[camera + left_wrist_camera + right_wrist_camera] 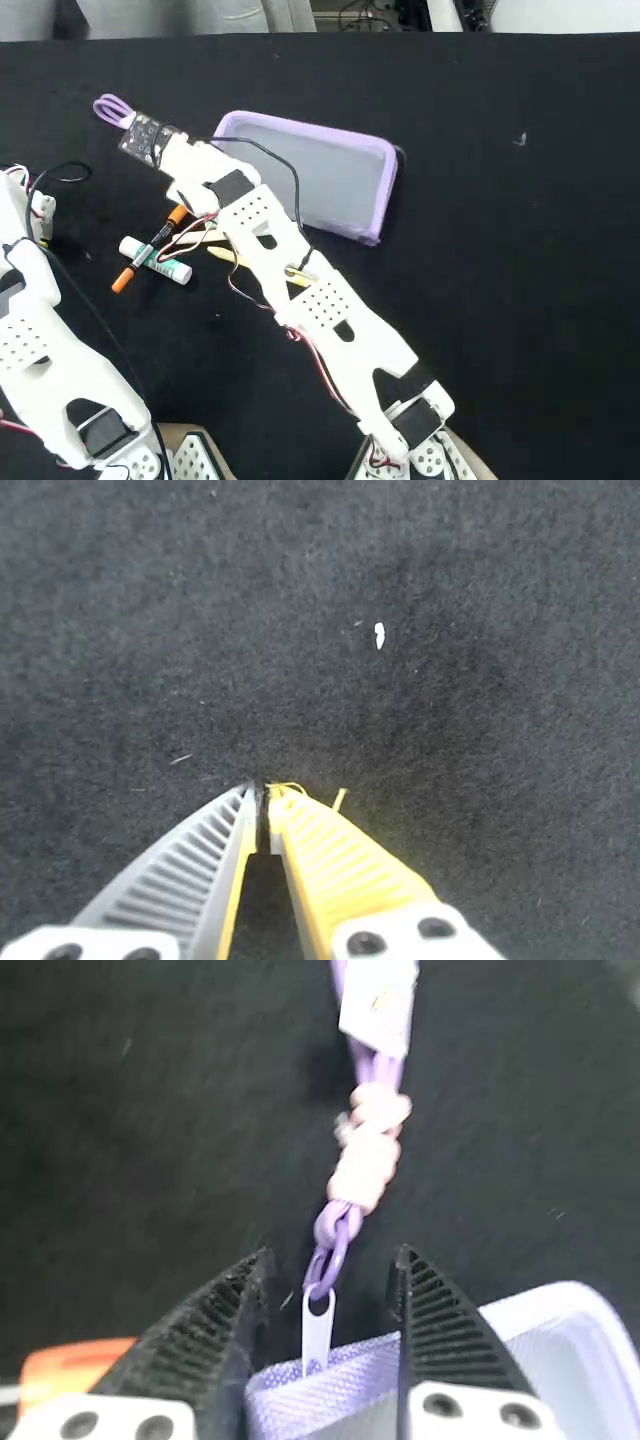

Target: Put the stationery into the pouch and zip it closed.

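The flat lilac-edged fabric pouch with a grey face lies on the black felt-covered table, a little toward 12 o'clock from its middle. It looks light and limp, so I judge it would slide or crumple under a one-sided tug, and the second arm may need to pin it. The best hold for zipping is the small pale zip pull at the pouch's 9 o'clock corner. It is thin, stiff and probably slick, so easy to lose from the pads. From it a knotted lilac cord with pale pink beads trails toward 10 o'clock, and that looks softer and easier to pinch. Whether the zip is open I cannot tell.

The right claw hangs over that corner with its black ribbed jaws apart, one on each side of the zip pull, gripping nothing.

The stationery lies outside the pouch, toward 8 o'clock of it. A slim pen with orange ends crosses a white glue stick with a green label, and a pale yellow stick lies partly under the right arm. All look light, hard and apt to roll.

The left claw, on the arm at the table's 8 o'clock side, has its jaws together on nothing, above bare felt.

A white paper tag hangs on the cord. Its print, like the glue stick's label, cannot be read.
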Robot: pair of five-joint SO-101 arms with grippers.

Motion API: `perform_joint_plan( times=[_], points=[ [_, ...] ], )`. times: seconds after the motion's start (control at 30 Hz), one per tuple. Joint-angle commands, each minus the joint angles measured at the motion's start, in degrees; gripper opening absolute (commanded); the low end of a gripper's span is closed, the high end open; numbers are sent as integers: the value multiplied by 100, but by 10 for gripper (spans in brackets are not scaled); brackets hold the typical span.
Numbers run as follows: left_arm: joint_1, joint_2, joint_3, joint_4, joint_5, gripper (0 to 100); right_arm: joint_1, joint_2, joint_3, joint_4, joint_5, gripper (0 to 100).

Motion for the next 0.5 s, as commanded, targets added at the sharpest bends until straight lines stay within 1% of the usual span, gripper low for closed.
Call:
perform_joint_plan(
  times=[0.0, 0.23, 0.27, 0.47],
  points=[
    [-268, 220, -180, -53, 53, 30, 176, -602, -321, 730, 88, 194],
    [-259, 220, -180, -62, 53, 30, 607, -1033, -303, 1714, 105, 194],
    [-259, 220, -180, -62, 53, 30, 659, -1059, -303, 1890, 202, 194],
    [-251, 220, -189, -62, 53, 30, 756, -1182, -356, 3420, 1451, 194]
  ],
)
